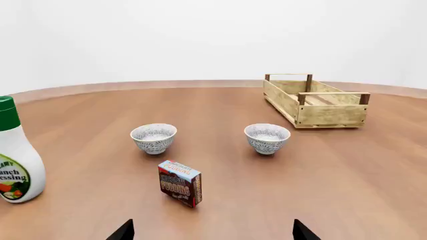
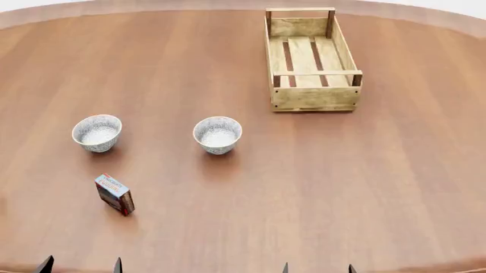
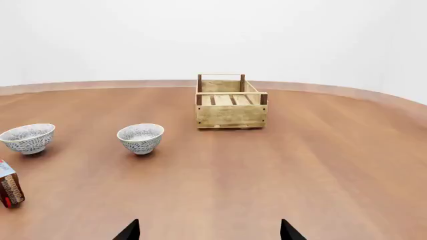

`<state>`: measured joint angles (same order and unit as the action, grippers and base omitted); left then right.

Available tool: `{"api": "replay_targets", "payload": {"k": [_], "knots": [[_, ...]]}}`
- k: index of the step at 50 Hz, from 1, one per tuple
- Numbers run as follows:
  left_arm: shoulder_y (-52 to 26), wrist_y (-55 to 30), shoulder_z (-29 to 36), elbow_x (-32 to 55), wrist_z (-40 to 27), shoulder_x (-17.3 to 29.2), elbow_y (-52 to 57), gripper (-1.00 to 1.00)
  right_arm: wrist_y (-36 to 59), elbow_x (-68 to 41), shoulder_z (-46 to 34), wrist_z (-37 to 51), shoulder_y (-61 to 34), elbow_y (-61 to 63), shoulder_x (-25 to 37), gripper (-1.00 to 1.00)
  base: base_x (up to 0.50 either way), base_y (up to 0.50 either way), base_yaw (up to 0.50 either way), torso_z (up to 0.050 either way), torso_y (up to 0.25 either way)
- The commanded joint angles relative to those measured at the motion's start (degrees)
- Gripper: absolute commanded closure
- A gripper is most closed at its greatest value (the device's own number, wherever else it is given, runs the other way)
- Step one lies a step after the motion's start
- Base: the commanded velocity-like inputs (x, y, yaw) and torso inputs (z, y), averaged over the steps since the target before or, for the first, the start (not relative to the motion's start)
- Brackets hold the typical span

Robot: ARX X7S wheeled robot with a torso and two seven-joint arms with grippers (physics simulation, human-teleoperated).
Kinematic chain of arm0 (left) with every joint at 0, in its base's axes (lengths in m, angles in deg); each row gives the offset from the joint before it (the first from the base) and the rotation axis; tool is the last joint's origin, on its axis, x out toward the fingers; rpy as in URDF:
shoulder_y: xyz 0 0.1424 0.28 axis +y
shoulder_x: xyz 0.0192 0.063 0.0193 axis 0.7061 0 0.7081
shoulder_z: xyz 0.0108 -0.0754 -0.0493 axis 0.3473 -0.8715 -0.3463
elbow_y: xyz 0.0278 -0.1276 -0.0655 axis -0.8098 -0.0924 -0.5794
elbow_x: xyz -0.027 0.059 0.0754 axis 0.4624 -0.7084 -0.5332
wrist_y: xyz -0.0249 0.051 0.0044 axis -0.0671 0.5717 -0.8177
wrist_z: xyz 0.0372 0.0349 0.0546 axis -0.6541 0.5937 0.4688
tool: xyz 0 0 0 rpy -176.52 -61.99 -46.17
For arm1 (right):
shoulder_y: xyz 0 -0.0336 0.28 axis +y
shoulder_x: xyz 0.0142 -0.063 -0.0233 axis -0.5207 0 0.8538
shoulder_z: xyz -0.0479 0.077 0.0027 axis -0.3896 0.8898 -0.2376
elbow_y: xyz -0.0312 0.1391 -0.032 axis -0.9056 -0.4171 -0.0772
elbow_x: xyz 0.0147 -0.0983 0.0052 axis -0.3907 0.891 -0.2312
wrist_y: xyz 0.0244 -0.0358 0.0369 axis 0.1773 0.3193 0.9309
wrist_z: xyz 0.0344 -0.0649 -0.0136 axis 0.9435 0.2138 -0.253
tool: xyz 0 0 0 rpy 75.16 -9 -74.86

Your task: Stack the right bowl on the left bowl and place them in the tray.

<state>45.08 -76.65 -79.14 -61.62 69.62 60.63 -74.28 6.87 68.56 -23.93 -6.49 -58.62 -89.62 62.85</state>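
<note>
Grippers: left gripper (image 2: 81, 265) and right gripper (image 2: 317, 268) show only as dark fingertips at the near edge of the head view, both well short of every object; each pair of tips stands wide apart with nothing between, so both jaws are spread and empty.
Step in hand: by judgement, the first reach, since neither bowl is touched and the two stand apart.
Pudding box: small upright carton (image 2: 115, 194) sits near the left gripper, just in front of the left bowl; a left-arm reach should pass beside or above it so as not to knock it over.
Ranch bottle: white bottle with green cap (image 1: 16, 152) stands off to the far left, seen only in the left wrist view, clear of the likely paths.
Right bowl: patterned bowl (image 2: 218, 134) stands upright and empty near the table's middle; the right arm is probably the better choice, coming down over the rim and pinching one wall, then lifting straight up before moving sideways.
Left bowl: matching bowl (image 2: 97, 132) stands upright, well apart from its twin; the carried bowl should be centred over it and lowered level so that it nests rather than tips.
Tray: light-wood crate (image 2: 313, 98) lies farther back and to the right, empty, well apart from both bowls.
Surface: round brown wooden table (image 2: 395, 182), smooth, with plenty of bare room between objects.
Room: plain white backdrop behind the table's far edge.
</note>
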Motion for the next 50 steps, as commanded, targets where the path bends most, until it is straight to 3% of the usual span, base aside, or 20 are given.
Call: {"api": "replay_targets", "payload": {"k": [1,22,23,40,45,50], "knots": [[-0.09,0.18,1.06,0.87,-1.05,0.91,-0.5,-1.0,0.31,-0.94,-1.22,1.18,0.06,0.23,0.83,-1.0,0.0,0.0,0.0,0.0,0.0],[-0.43,-2.02,4.29,3.49,-4.33,3.52,0.01,-1.0,0.71,-3.9,-4.44,4.29,-0.08,-0.21,3.47,-1.0,0.0,0.0,0.0,0.0,0.0],[-0.28,-2.41,0.83,0.23,-0.92,0.53,0.18,-1.0,0.78,-0.82,-0.88,0.76,0.01,-0.31,0.46,-1.0,0.0,0.0,0.0,0.0,0.0],[-0.48,-2.28,4.85,1.51,-4.66,3.21,0.23,-1.0,0.97,-3.65,-3.97,3.94,-0.19,-0.11,3.21,-1.0,0.0,0.0,0.0,0.0,0.0],[-1.9,-6.71,5.31,-3.1,-7.79,4.52,13.06,-1.0,5.47,-5.4,-3.67,4.6,-0.01,9.53,4.08,-1.0,0.0,0.0,0.0,0.0,0.0],[-4.75,-13.63,6.95,-7.47,-8.26,4.77,33.24,-1.0,11.66,-6.43,-2.58,6.47,-0.48,27.14,5.36,-1.0,0.0,0.0,0.0,0.0,0.0]]}}
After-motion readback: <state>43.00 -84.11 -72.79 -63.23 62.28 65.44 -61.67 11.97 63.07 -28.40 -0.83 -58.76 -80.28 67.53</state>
